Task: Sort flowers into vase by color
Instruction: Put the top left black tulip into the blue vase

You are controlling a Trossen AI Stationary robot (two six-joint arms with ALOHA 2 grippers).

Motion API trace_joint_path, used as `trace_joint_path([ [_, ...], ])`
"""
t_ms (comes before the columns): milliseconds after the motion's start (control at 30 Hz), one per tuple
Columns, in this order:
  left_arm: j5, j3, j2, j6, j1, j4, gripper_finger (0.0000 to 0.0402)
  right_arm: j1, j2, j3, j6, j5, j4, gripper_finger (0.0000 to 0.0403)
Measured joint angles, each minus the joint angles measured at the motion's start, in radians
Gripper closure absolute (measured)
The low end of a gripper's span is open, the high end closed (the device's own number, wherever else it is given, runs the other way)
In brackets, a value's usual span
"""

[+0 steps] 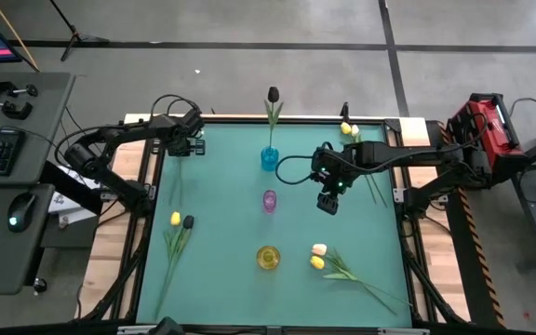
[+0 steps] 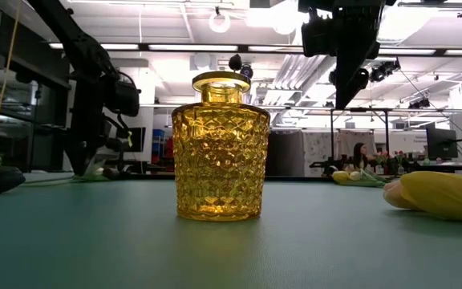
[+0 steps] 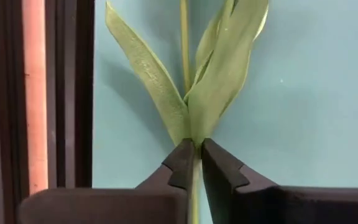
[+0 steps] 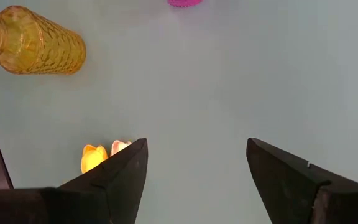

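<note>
Up at the far left edge, left gripper (image 3: 194,163) pinched on a tulip stem (image 3: 185,37), right gripper (image 1: 328,202) spread wide, empty, above the mat near the pink vase (image 1: 269,200)

Three vases (image 1: 269,200) stand in a central row; flowers (image 1: 177,228) lie left and right of them
</note>
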Motion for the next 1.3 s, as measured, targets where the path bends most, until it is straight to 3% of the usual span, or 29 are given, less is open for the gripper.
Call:
trace_joint_path([
  [333, 0.028, -0.001, -0.027, 0.07, -0.016, -0.087, 0.0279, 0.0, 0.0, 0.0, 0.0, 0.023, 0.01, 0.0142],
  [467, 0.063, -0.001, -0.026, 0.061, -0.016, -0.088, 0.0258, 0.0, 0.0, 0.0, 0.0, 0.059, 0.027, 0.0142],
  [867, 0.154, -0.025, -0.026, 0.091, -0.016, -0.115, 0.0283, 0.0, 0.0, 0.0, 0.0, 0.06, 0.038, 0.0142],
  [1300, 0.157, -0.084, -0.029, 0.09, -0.026, -0.15, 0.0284, 0.0, 0.0, 0.0, 0.0, 0.06, 0.044, 0.0142],
])
